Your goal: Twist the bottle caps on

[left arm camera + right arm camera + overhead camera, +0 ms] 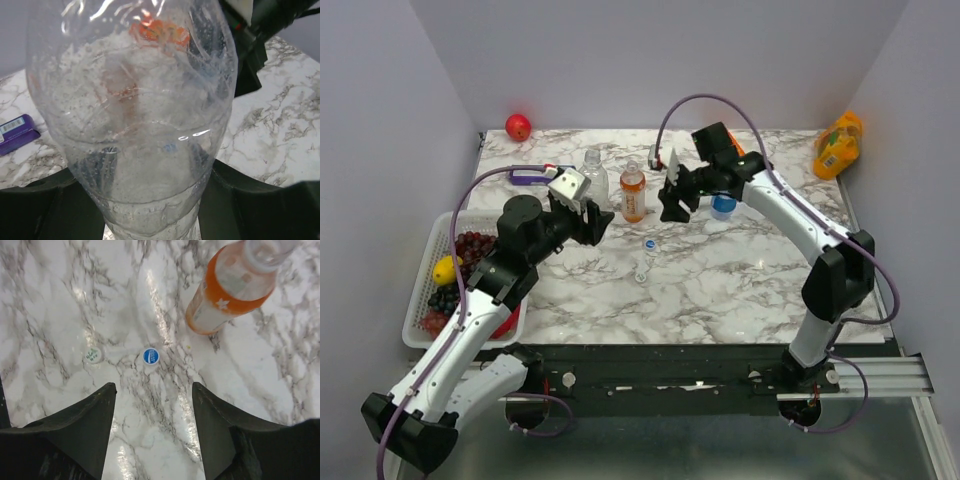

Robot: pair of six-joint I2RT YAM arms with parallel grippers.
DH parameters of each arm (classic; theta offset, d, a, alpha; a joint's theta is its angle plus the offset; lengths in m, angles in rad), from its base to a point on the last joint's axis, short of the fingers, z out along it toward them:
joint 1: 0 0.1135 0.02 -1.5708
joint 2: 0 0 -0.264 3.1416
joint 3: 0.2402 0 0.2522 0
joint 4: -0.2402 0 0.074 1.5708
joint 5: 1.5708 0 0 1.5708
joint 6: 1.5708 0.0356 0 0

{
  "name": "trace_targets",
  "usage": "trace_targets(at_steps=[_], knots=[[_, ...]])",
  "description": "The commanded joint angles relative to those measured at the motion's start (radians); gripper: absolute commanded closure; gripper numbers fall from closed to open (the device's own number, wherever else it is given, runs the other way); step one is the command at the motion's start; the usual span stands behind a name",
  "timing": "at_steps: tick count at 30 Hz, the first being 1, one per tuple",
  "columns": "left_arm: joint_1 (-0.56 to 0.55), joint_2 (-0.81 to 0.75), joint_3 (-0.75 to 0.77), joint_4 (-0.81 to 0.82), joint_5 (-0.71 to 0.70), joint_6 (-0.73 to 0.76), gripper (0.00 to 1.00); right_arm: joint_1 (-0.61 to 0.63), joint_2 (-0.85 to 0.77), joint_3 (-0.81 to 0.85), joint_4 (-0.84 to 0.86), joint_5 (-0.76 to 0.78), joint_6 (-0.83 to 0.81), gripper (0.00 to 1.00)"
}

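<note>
**Left tool** (590, 218): clenched on the clear bottle (135, 125), which is lifted off the counter (740, 280). It fills my left wrist view, with a finger against each side.

**Right tool** (152, 385): released, and I see nothing between its fingers as it hangs over the counter. The blue cap (150, 356) lies just ahead of its gap. A whitish cap (93, 355) lies near that one, and the orange bottle (225, 290) stands farther ahead.
</note>
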Motion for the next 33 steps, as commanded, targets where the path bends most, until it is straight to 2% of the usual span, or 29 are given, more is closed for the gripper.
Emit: trace_targets(at_steps=[1,10,16,24,28,33], knots=[[0.049,0.001,-0.013,0.029,-0.094,0.006,1.00,0.059,0.047,-0.035,0.055,0.140,-0.025,0.26],[0.179,-0.032,-0.052,-0.009,-0.057,-0.076,1.00,0.082,0.174,-0.112,0.239,0.197,0.225,0.27],[0.238,-0.041,-0.056,-0.021,-0.051,-0.079,1.00,0.112,0.214,-0.147,0.324,0.315,0.394,0.27],[0.304,-0.045,-0.067,-0.020,-0.022,-0.106,1.00,0.164,0.267,-0.155,0.364,0.370,0.465,0.28],[0.322,-0.058,-0.075,-0.029,-0.013,-0.113,1.00,0.180,0.278,-0.188,0.391,0.467,0.540,0.28],[0.348,-0.075,-0.087,-0.032,-0.007,-0.119,1.00,0.180,0.310,-0.156,0.376,0.499,0.590,0.30]])
